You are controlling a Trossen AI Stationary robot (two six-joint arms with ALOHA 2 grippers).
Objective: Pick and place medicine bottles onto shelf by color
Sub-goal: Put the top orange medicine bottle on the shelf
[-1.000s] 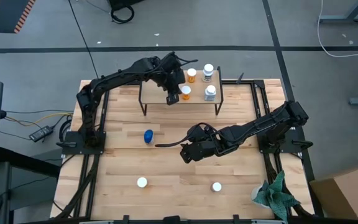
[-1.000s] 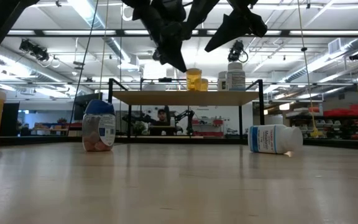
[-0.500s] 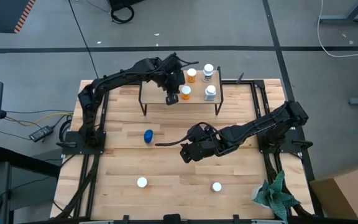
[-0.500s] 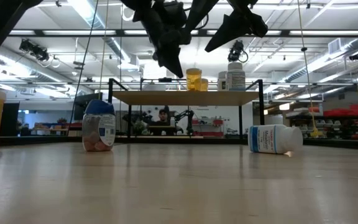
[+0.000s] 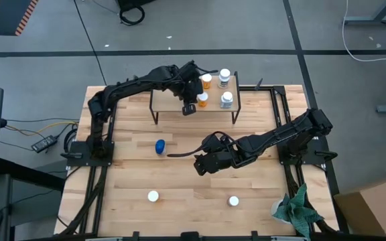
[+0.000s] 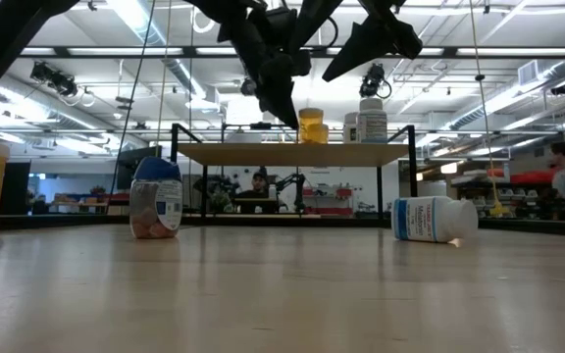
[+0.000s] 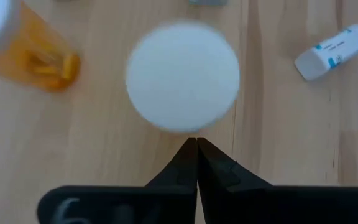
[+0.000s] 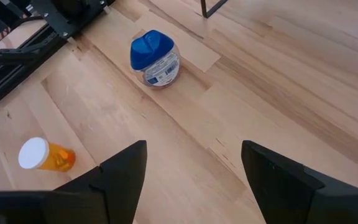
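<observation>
The left gripper [image 5: 188, 109] is hovering over the shelf [image 5: 169, 102], fingers pinched fully together and holding nothing, right beside the front orange bottle [image 5: 202, 100]. The right gripper [image 5: 202, 165] is waiting over mid-table with its fingers spread wide and empty.

On the shelf, four bottles are standing: two orange at about 12 o'clock of the table, the rear orange bottle [image 5: 207, 81] behind the front one, and two white bottles [image 5: 226, 100] just at their 3 o'clock. On the table, the blue-topped bottle [image 5: 160, 146] is sitting at 9 o'clock of the right gripper, an orange one with a white cap [image 5: 153, 196] at its 8 o'clock, and a white-capped bottle [image 5: 233, 200] at 5 o'clock.

These are probably going to handle as light, rigid plastic cylinders with smooth, slippery sides, so they are likely to tip or roll if nudged; gripping across the body just below the cap, squarely on the diameter, looks safest. The blue-topped one is looking squat and rounder, needing a wider spread.

In the left wrist view the white cap [image 7: 183, 75] is sitting large near the centre, so the body under it is hidden. In the low view a white bottle [image 6: 434, 218] is lying on its side, though from above it is hidden under the right arm. Labels are too small to read, and contents are mostly unclear.
</observation>
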